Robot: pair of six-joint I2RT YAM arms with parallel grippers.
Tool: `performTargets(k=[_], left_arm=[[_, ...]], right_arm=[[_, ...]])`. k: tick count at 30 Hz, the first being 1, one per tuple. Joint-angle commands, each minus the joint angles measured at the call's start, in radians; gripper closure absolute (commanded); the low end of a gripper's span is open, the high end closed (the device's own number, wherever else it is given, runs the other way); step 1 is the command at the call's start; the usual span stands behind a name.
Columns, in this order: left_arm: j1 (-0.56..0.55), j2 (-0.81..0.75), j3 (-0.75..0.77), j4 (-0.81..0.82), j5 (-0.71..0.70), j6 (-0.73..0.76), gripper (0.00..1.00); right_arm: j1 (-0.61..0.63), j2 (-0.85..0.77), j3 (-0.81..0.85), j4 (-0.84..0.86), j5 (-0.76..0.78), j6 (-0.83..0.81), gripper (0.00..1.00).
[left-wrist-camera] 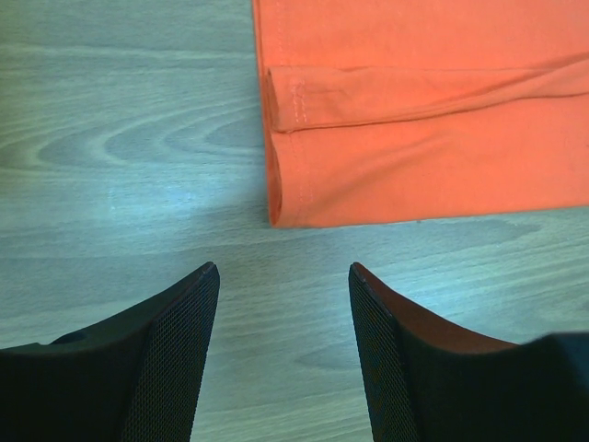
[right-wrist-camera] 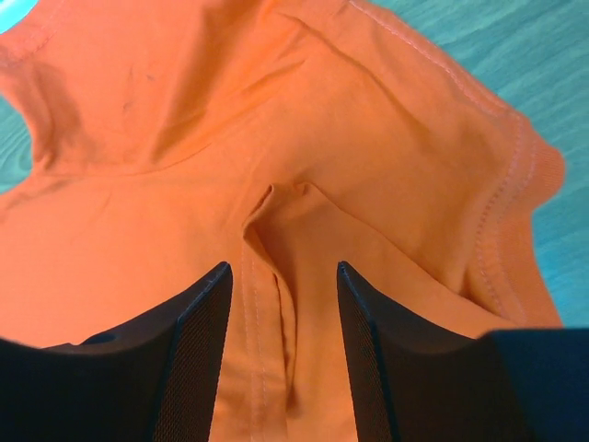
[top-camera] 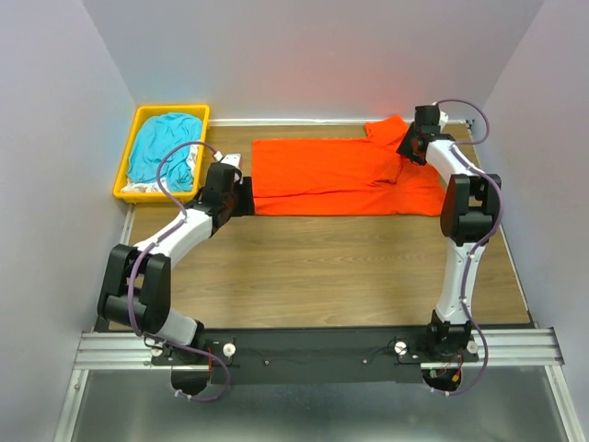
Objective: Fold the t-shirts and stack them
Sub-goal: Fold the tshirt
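One teal shirt (top-camera: 166, 147): heaped in bin (top-camera: 124, 191), left of orange shirt (top-camera: 331, 175); unfolded.
Left claw (left-wrist-camera: 283, 272): spread, empty, just off orange shirt's left hem.
Orange shirt: folded lengthwise; cross folds, stacking remain.
Right claw (right-wrist-camera: 283, 272): spread astride a cloth ridge at orange shirt's right end.

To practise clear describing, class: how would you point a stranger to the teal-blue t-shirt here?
Find the wooden table, then the yellow bin at its far left corner. The teal-blue t-shirt lies crumpled inside it over some white fabric. It is the only blue cloth; the orange t-shirt lies flat on the table, outside the bin.
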State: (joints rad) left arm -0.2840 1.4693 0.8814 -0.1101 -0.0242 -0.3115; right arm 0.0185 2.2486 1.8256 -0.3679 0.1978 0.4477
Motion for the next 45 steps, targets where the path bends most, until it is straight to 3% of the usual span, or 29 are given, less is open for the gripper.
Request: performTargets(k=[1,6,13,22,45], left_arm=[[-0.018,0.043,0.059,-0.014,0.055,-0.008,0.34],[-0.043,0.083,0.102,-0.016,0.064,-0.005,0.34],[-0.053,0.089,0.105,-0.020,0.064,0.002,0.34],[-0.055,0.056,0.065,-0.025,0.052,0.000,0.34],[-0.055,0.056,0.050,-0.026,0.043,-0.008,0.34]], right_arm=[[0.004,-0.121,-0.058,-0.005,0.009,-0.040,0.43],[-0.014,-0.198,-0.233,0.004,-0.144,0.020,0.41],[-0.037,-0.218,-0.371,0.167,-0.323,0.137,0.35],[-0.037,-0.164,-0.396,0.244,-0.359,0.203,0.34],[-0.037,-0.104,-0.376,0.247,-0.389,0.229,0.35]])
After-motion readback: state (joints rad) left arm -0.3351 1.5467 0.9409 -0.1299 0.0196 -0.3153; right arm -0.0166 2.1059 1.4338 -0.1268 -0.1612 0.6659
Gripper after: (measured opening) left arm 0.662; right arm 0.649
